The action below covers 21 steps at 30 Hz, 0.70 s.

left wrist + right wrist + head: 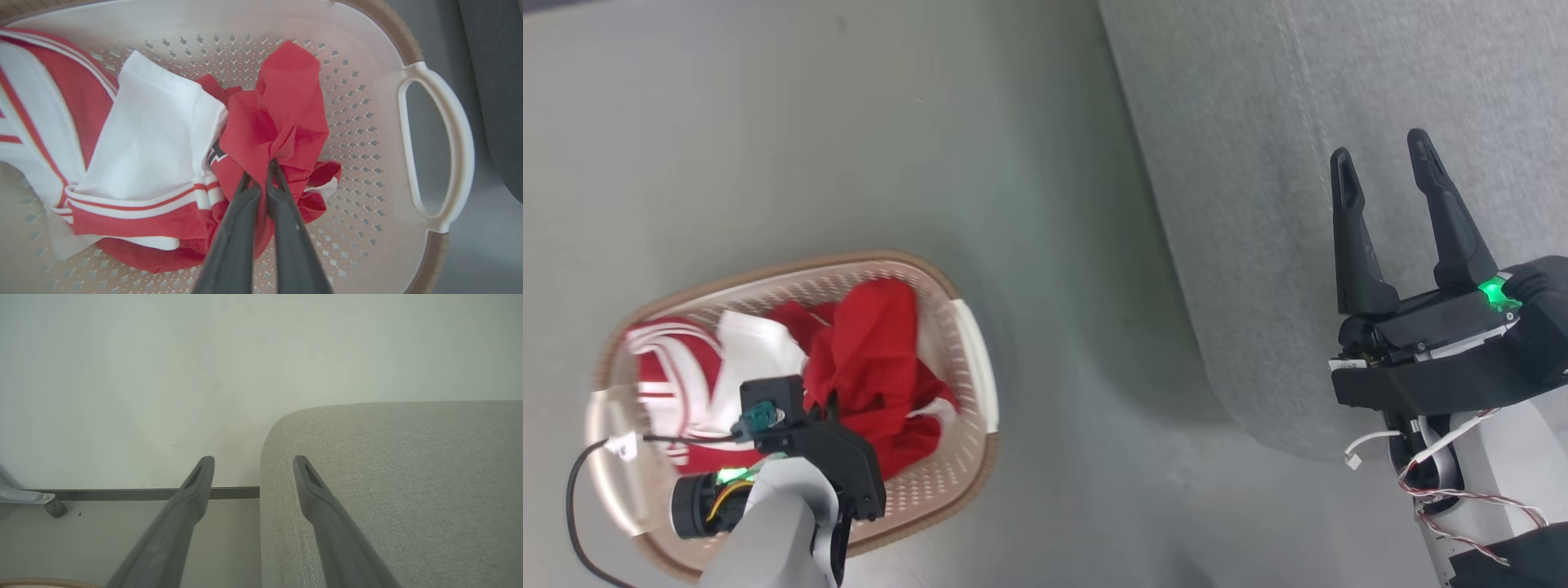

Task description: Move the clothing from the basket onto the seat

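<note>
The cream basket (976,359) (433,122) with a brown rim sits on the floor at the lower left of the head view. Red and white clothing (874,359) (282,110) lies bunched inside it. My left gripper (259,169) reaches down into the basket, shut on a peak of red fabric that stands up above the pile. A white panel with red stripe trim (151,139) lies to its left. My right gripper (1380,159) (253,461) is open, hovering over the edge of the grey sofa seat (1298,122) (408,477), holding nothing.
Grey-green floor (849,122) surrounds the basket. In the right wrist view a pale wall (204,375) with a dark baseboard (122,493) stands beyond the sofa's end, and a metal caster leg (45,500) shows at the left.
</note>
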Tool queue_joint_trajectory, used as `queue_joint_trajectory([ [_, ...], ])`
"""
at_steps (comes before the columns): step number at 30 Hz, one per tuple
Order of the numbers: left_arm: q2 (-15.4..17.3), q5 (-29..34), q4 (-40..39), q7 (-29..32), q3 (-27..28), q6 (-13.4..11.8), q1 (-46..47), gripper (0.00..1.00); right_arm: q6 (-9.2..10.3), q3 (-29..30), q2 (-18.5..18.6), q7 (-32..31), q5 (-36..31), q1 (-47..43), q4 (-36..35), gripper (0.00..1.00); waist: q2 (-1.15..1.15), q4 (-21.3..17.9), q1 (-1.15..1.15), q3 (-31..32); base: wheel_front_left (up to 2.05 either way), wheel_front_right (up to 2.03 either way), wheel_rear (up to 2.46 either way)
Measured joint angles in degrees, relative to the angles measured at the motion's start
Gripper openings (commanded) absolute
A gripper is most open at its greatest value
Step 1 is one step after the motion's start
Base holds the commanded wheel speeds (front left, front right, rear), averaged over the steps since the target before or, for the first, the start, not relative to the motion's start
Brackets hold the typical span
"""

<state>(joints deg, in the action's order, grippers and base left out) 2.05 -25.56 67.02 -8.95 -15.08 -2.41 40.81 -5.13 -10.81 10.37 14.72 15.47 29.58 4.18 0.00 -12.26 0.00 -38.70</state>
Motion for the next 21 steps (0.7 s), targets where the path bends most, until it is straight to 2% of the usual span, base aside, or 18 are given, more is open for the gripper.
queue_joint_trajectory([
  [11, -0.18, -4.27, -2.76, -3.57, -1.94, 2.59, -3.79, 0.0, -0.49, -0.92, 0.42, 0.0, -0.42, -2.34, 4.72, 1.0, 0.0, 5.84, 0.0, 7.36, 0.0, 0.0, 0.0],
  [21, -0.2, -7.0, -6.55, -4.88, -3.25, 4.0, -6.27, 0.0, -0.52, -1.08, 0.4, -0.01, -0.38, -6.17, 8.36, 1.0, 0.0, 9.14, -0.01, 13.85, 0.0, 0.0, 0.0],
])
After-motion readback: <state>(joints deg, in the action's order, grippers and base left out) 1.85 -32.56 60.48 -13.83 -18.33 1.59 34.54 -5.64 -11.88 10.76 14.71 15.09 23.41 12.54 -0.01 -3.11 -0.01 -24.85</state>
